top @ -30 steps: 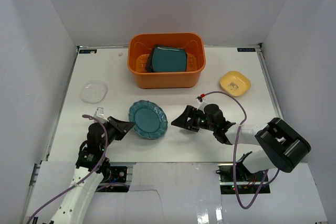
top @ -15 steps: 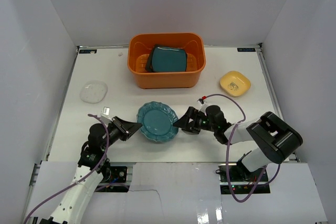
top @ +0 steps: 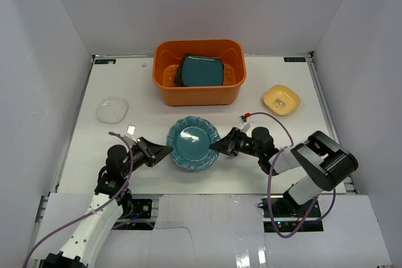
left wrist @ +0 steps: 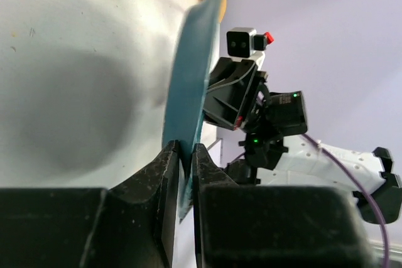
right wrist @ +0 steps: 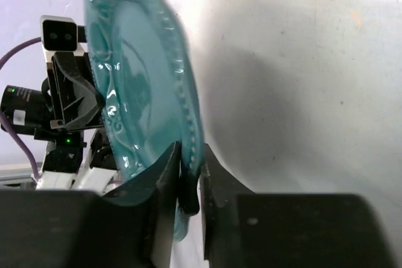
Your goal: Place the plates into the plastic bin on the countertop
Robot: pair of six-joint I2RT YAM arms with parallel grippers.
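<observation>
Both arms reached low and inward. The left tool (top: 164,150) was clenched on the teal scalloped plate (top: 193,143) at its 9 o'clock rim, and the right tool (top: 217,147) at 3 o'clock. The wrist views showed the fingers (left wrist: 166,174) pinching that rim edge-on. Only the top view showed the orange bin (top: 199,95) at the plate's 12 o'clock on the white surface (top: 138,92) — it already held a teal square plate (top: 202,70).

Left wrist view: the teal scalloped plate (left wrist: 191,86) stands edge-on, its top blurred and cut by the upper border, its lower rim lost between the pads of the left gripper (left wrist: 185,147). Right wrist view: the right gripper (right wrist: 189,152) hides the rim too. In the orange bin (top: 164,92) at the far edge, a dark plate (top: 179,73) peeks out from under the teal square plate (top: 202,70), its pattern covered. The small yellow plate (top: 281,100) by the right edge has a centre mark too small to read.
</observation>
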